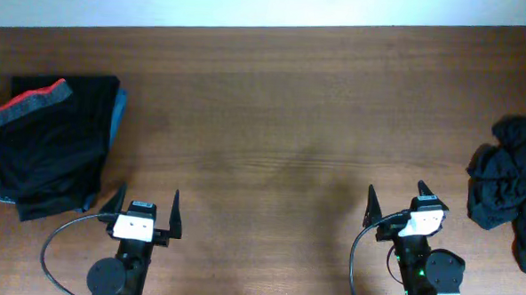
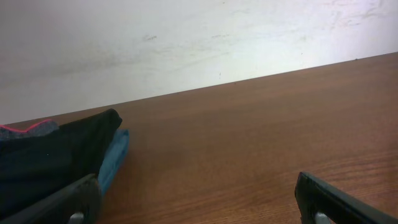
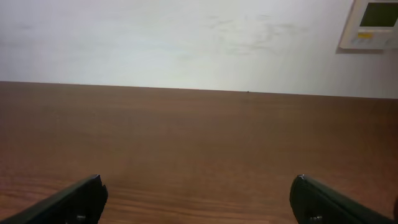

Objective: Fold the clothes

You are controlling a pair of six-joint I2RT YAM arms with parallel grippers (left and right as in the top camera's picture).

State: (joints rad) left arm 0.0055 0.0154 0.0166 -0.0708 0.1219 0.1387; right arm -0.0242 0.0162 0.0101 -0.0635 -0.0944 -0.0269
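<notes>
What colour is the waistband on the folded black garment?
The waistband is grey with a red edge, best seen in the overhead view.

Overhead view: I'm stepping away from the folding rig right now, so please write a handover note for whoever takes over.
Left gripper: open, empty, just right of the folded stack at the left end of the table.
Right gripper: open, empty, over bare wood.
Done: the stack looks folded.
Left: the crumpled black pile at the right edge is not yet folded.
</notes>
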